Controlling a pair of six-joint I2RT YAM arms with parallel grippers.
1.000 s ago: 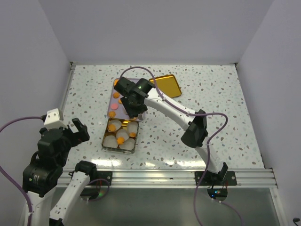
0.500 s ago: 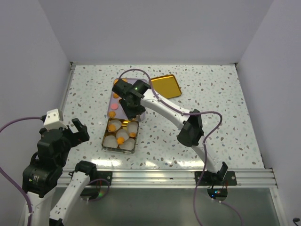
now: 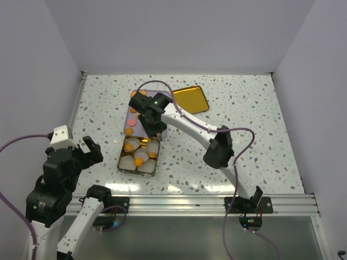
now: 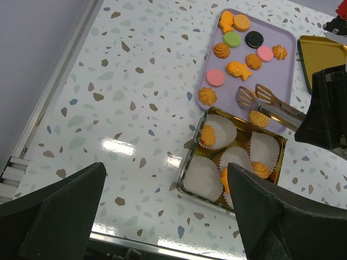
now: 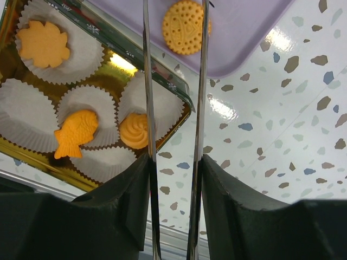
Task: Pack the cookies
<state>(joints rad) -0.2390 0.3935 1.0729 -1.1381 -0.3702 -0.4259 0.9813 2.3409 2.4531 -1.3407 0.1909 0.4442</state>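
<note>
Several cookies [image 4: 238, 70], mostly orange with pink, green and black ones, lie on a purple tray [image 4: 282, 40]. A gold tin [image 4: 187, 187] of white paper cups holds a leaf cookie [image 5: 43, 43], a fish cookie [image 5: 76, 134] and a swirl cookie [image 5: 134, 130]. My right gripper [image 5: 174, 184] is shut on metal tongs [image 5: 149, 81]. The tongs' tips [image 4: 250, 96] are apart over a round dotted cookie [image 5: 186, 27] at the tray's near edge. My left gripper [image 4: 168, 211] is open and empty, near the table's front left, short of the tin.
The tin's gold lid [image 3: 191, 98] lies to the right of the tray [image 3: 132, 111], behind the right arm. The tin [image 3: 140, 154] sits directly in front of the tray. A metal rail [image 3: 190, 203] runs along the table's front edge. White walls close in the sides.
My right arm has moved slightly down, bringing the tongs lower over the tray's near edge. The left arm has not moved.
</note>
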